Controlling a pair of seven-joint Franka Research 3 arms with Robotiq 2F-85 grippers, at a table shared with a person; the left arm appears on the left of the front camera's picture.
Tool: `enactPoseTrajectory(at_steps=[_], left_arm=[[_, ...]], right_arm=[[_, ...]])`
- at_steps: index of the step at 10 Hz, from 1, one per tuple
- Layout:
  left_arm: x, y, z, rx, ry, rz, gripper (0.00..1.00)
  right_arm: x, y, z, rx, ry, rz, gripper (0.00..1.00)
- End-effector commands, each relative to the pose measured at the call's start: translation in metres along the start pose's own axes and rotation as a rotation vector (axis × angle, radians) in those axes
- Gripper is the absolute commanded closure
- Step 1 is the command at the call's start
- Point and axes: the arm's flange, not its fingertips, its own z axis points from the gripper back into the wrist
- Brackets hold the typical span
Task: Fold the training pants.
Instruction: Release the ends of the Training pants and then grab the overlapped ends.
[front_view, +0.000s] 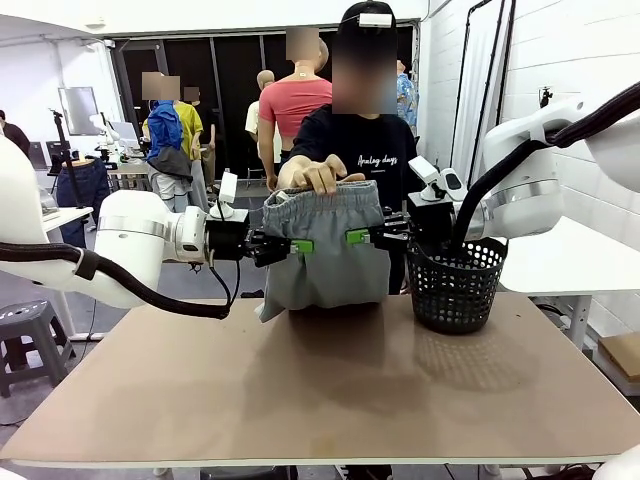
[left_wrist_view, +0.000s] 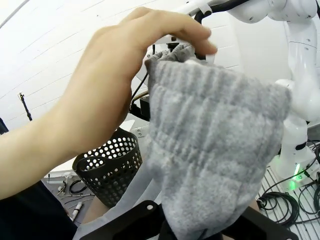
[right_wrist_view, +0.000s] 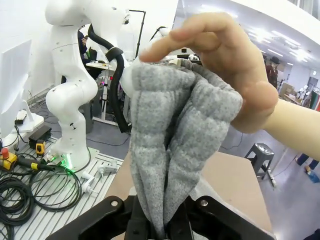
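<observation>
Left gripper (front_view: 302, 246) and right gripper (front_view: 357, 237) each pinch a side edge of the training pants (front_view: 330, 265), which hang above the table (front_view: 320, 400). A person's hand (front_view: 322, 175) grips the waistband. Risk: uneven pulling may strip fabric from either pinch.

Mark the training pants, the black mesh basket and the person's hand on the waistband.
training pants (front_view: 330, 265): front view, middle of the hanging grey fabric.
black mesh basket (front_view: 455, 295): front view, its front wall.
person's hand (front_view: 320, 175): front view, the knuckles above the waistband.
</observation>
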Motion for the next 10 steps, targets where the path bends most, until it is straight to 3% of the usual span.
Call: enactPoseTrajectory(at_steps=[1, 10], left_arm=[[0.003, 0.0, -0.001, 0.002, -0.009, -0.003, 1.0], [0.003, 0.0, -0.001, 0.002, -0.009, -0.003, 1.0]], right_arm=[[0.0008, 0.0024, -0.0007, 0.001, -0.003, 0.002, 1.0], [0.0008, 0.0024, -0.0007, 0.001, -0.003, 0.002, 1.0]])
